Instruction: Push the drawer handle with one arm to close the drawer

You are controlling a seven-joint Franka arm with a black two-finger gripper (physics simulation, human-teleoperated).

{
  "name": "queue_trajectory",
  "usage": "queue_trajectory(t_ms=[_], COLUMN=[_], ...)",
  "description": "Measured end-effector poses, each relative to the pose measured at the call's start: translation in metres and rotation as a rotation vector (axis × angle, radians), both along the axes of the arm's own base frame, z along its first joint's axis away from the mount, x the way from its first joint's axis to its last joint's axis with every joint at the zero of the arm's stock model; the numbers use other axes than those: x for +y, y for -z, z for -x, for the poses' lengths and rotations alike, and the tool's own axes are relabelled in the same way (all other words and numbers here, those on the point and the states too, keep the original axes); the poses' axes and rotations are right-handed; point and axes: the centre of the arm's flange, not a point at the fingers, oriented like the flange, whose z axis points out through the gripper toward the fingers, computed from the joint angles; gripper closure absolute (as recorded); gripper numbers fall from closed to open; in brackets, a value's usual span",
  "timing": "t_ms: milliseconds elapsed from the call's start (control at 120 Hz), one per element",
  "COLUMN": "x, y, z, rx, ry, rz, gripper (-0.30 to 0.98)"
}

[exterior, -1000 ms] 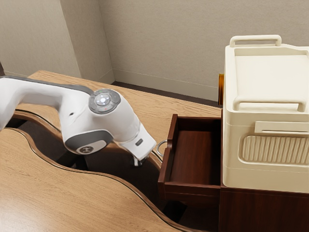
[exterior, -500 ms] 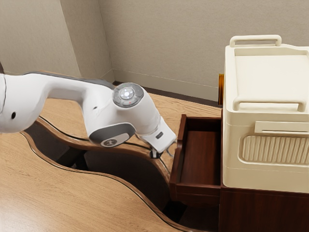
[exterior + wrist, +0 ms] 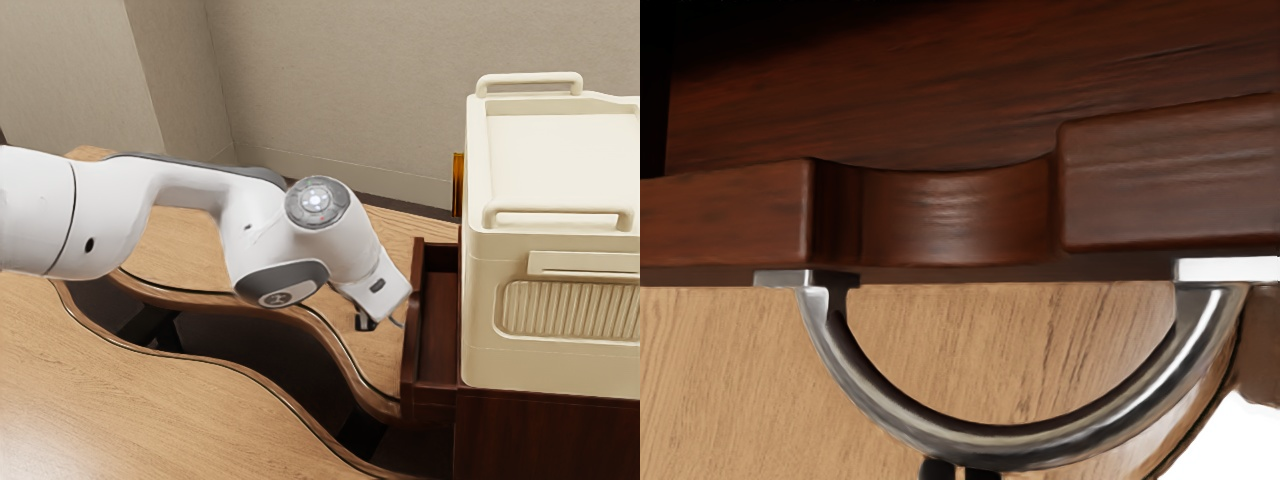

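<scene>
by the outer edge of the handle [image 3: 1010, 443], the gripper [image 3: 366, 323], drawer [image 3: 411, 335] partly open

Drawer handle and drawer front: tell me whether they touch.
Touching. The wrist view shows both ends of the drawer handle meeting the drawer front, with no gap.

This is an indoor room, home or office, I can't tell which. It has plain beige walls [image 3: 350, 90], a baseboard [image 3: 390, 185] and a wooden table [image 3: 150, 410].
</scene>
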Motion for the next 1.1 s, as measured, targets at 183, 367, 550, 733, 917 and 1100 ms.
queue_trajectory(t_ms=[183,367,550,733,917,1100], x=[-0.018,-0.033,-0.050,-0.054,-0.020,0.242], y=[0.004,0.007,0.008,0.009,0.008,-0.236], z=[-0.010,-0.017,-0.025,-0.037,-0.028,-0.023], rx=[-0.007,-0.013,-0.023,-0.030,0.024,-0.114], ry=[0.017,0.032,0.048,0.148,0.051,-0.653], rz=[0.003,0.005,0.012,-0.032,0.028,0.376], gripper=[0.79,0.79,0.79,0.78,0.79,0.57])
